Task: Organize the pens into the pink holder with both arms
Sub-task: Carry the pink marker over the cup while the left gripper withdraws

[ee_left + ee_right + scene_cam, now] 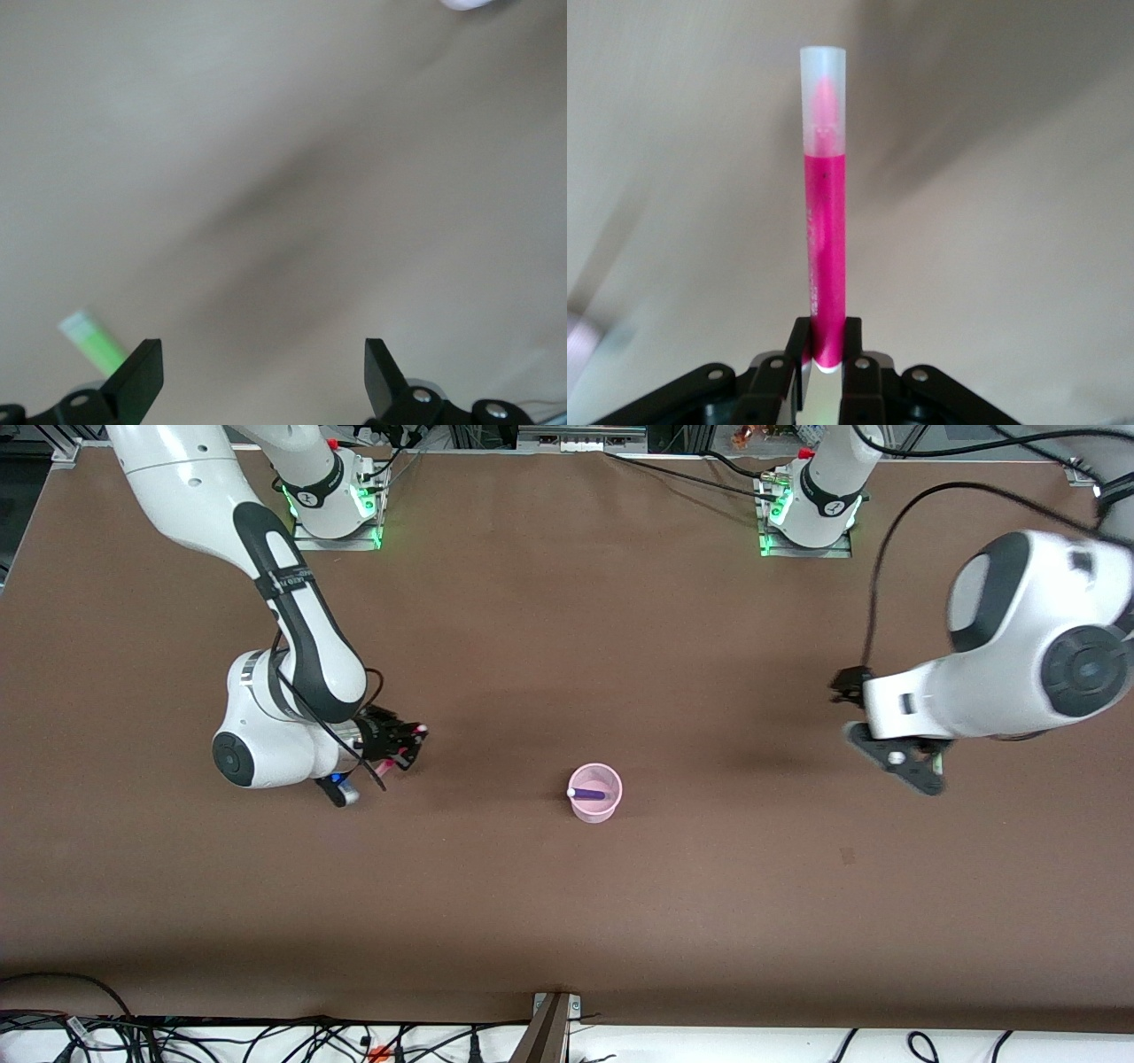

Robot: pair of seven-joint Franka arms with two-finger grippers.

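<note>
The pink holder (595, 804) stands upright mid-table with the dark purple pen (589, 793) lying in it. My right gripper (403, 746) hovers over the table toward the right arm's end. It is shut on the magenta pen (825, 239) near one end, and the pen's pale cap points away from the fingers (852, 341). My left gripper (886, 755) is over the table toward the left arm's end, open and empty (261, 354). The green pen (93, 341) lies on the table beside one left finger; it is hidden in the front view. The yellow pen is out of view.
The brown table (567, 921) spreads wide around the holder. Both arm bases (337, 509) (811, 514) stand along its edge farthest from the front camera. Cables (266, 1036) and a post (549, 1027) run along the nearest edge.
</note>
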